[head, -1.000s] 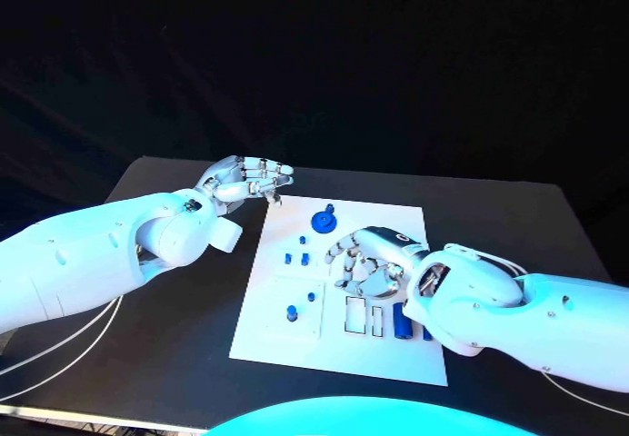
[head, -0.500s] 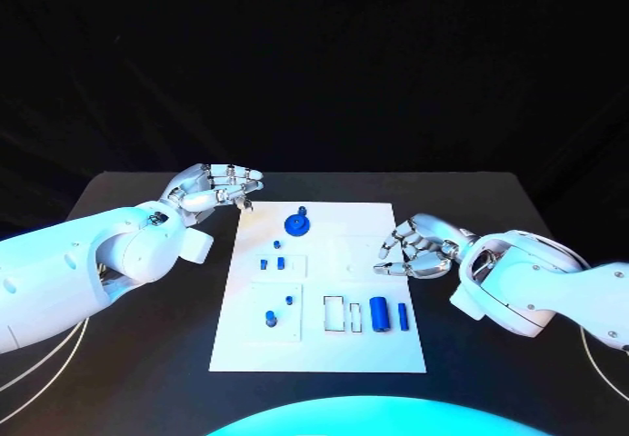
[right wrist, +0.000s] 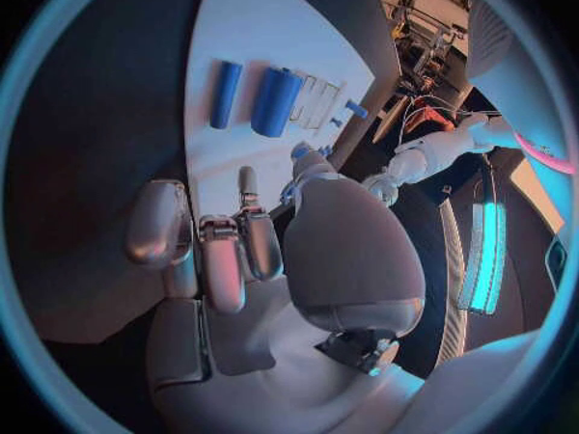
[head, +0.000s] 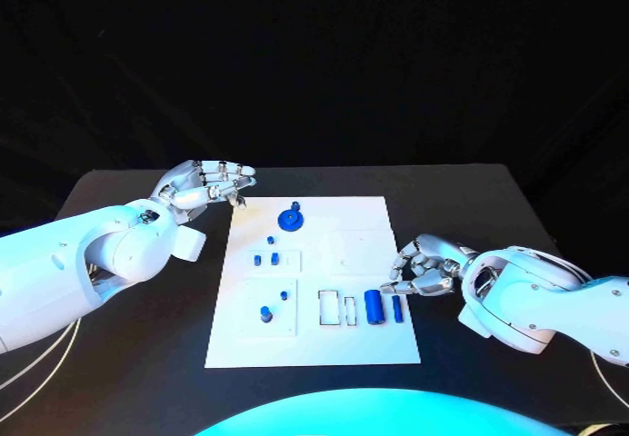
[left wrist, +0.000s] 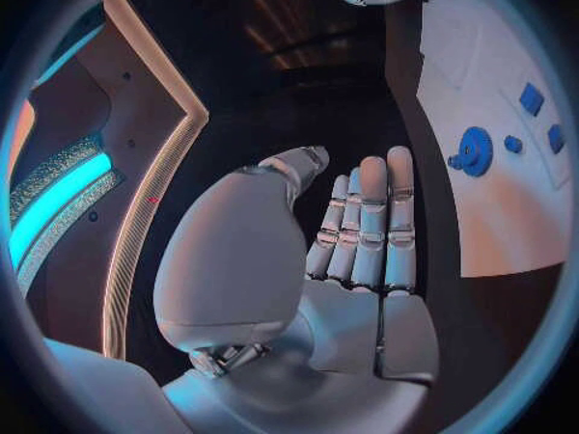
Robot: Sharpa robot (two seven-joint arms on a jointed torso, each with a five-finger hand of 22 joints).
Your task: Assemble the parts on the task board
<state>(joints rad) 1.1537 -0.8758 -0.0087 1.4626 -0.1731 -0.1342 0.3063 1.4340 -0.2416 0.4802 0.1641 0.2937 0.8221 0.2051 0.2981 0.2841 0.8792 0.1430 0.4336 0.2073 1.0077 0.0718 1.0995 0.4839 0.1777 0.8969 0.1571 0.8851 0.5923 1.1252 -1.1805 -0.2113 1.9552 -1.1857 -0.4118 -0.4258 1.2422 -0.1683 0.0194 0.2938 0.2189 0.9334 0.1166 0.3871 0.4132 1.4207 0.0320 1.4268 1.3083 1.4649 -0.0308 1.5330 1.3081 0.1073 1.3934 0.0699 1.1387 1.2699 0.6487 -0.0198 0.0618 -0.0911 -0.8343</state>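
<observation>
Right hand [head: 422, 269] curled, holding nothing, withdrawn to task board [head: 314, 350] edge; left hand [head: 204, 185] extended, unchanged.

Left hand [head: 207, 185] fingers extended, empty; right hand [head: 422, 267] fingers curled, empty.

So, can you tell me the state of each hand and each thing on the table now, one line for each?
left hand: off the board's far left corner, holds nothing, fingers straight and together.
right hand: at the board's right edge, fingers curled, nothing seen in it.
task board: lies flat on the black table.
round blue part: on the board's far end.
two long blue parts: lying side by side near the right hand.
</observation>
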